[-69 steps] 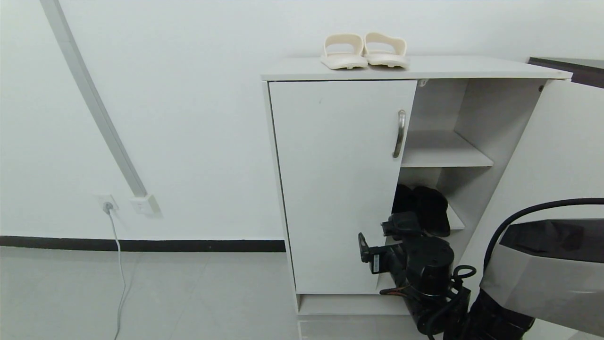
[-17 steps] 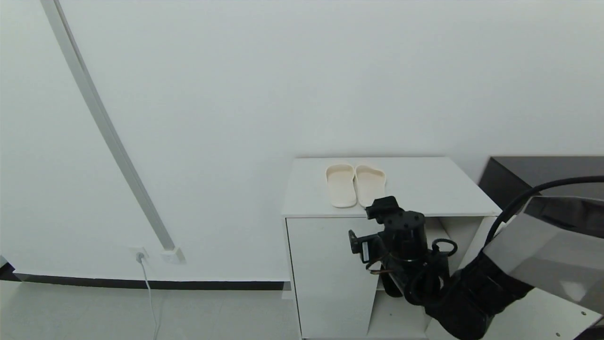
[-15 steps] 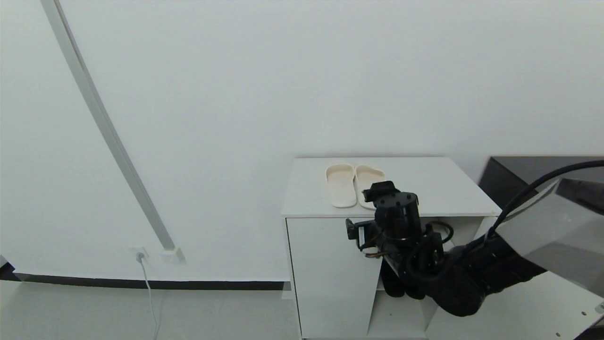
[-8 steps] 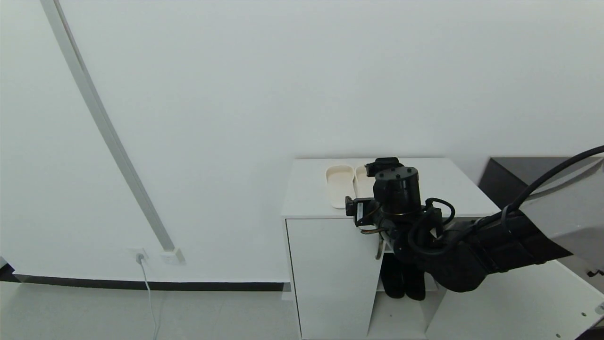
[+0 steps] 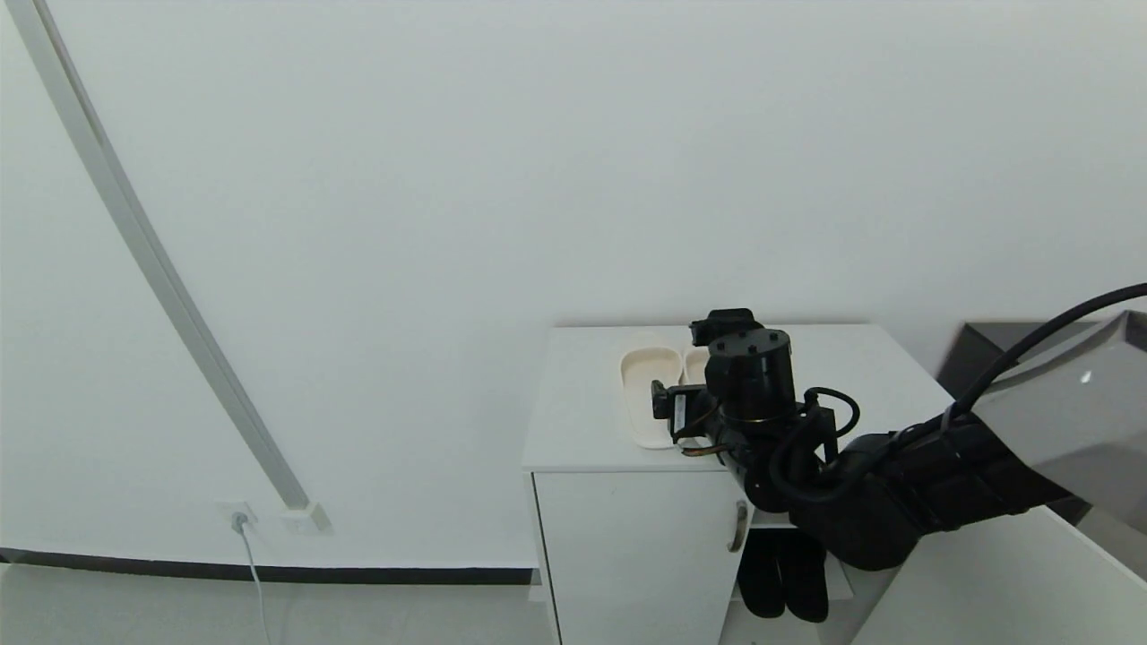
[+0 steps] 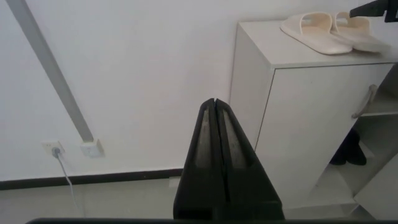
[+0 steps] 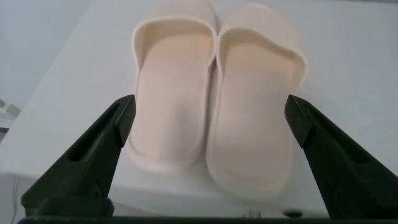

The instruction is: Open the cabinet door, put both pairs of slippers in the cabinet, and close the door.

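Note:
A cream pair of slippers (image 5: 647, 394) (image 7: 214, 134) (image 6: 329, 30) lies side by side on top of the white cabinet (image 5: 573, 430). My right gripper (image 7: 210, 106) (image 5: 721, 327) hangs open just above that pair, one finger on each outer side, touching nothing. A black pair of slippers (image 5: 789, 582) (image 6: 351, 149) stands on a lower shelf inside. The cabinet's right door (image 5: 986, 582) is swung open; its left door (image 5: 627, 555) is closed. My left gripper (image 6: 215, 106) is shut and empty, off to the cabinet's left.
A grey conduit (image 5: 134, 233) runs slantwise down the wall to a socket with a cable (image 5: 237, 520). A dark piece of furniture (image 5: 963, 354) stands right of the cabinet. The closed door carries a metal handle (image 5: 738, 527).
The head camera has risen and shifted. My right arm went up from the lower shelf by the black slippers, forward over the cabinet top, to above the cream pair.

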